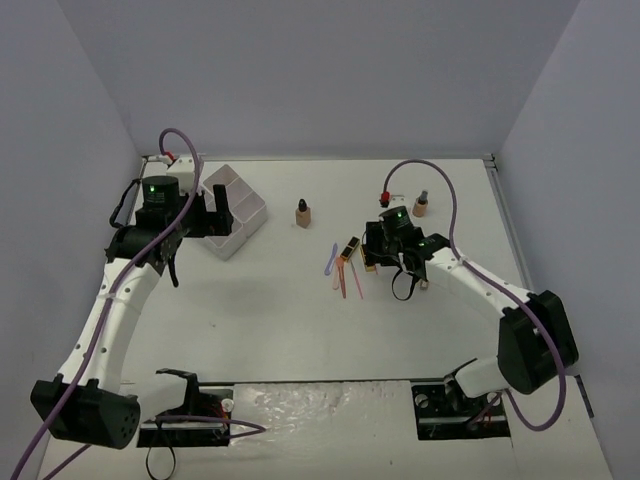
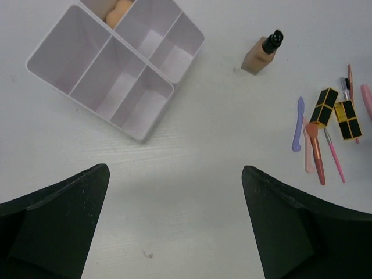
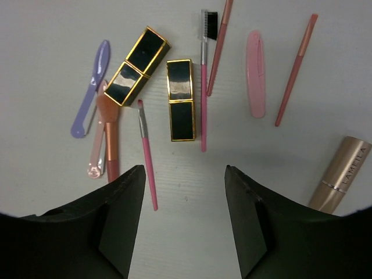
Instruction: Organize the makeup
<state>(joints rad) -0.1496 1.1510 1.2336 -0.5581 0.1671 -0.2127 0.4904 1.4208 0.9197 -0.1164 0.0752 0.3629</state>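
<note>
The white worktop (image 1: 300,330) is walled on three sides. The white six-compartment square box (image 2: 64,49) sits towards its back-left corner, with one beige egg-shaped sponge (image 2: 119,11) in a far compartment and the other compartments in view bare. The left arm (image 1: 110,310) hovers just beside the box, its jaws wide apart and holding nothing. The right arm (image 1: 480,285) hangs over the loose makeup near the middle, its jaws partly apart with only bare worktop between them. The step looks like a pick from that cluster. One tan dark-capped bottle (image 2: 263,52) stands between box and cluster, another (image 1: 421,206) stands behind the right arm, and a rose-gold tube (image 3: 343,171) lies just right of the jaws. Two black-and-gold lipstick tubes (image 3: 181,99) lie just ahead, touching thin sticks. The pink-handled brush (image 3: 147,157) lies nearest, by the left jaw. The next move probably calls for lowering squarely over a single item, since neighbours crowd close. The way to the box is open, apart from the upright bottle, which could tip.
</note>
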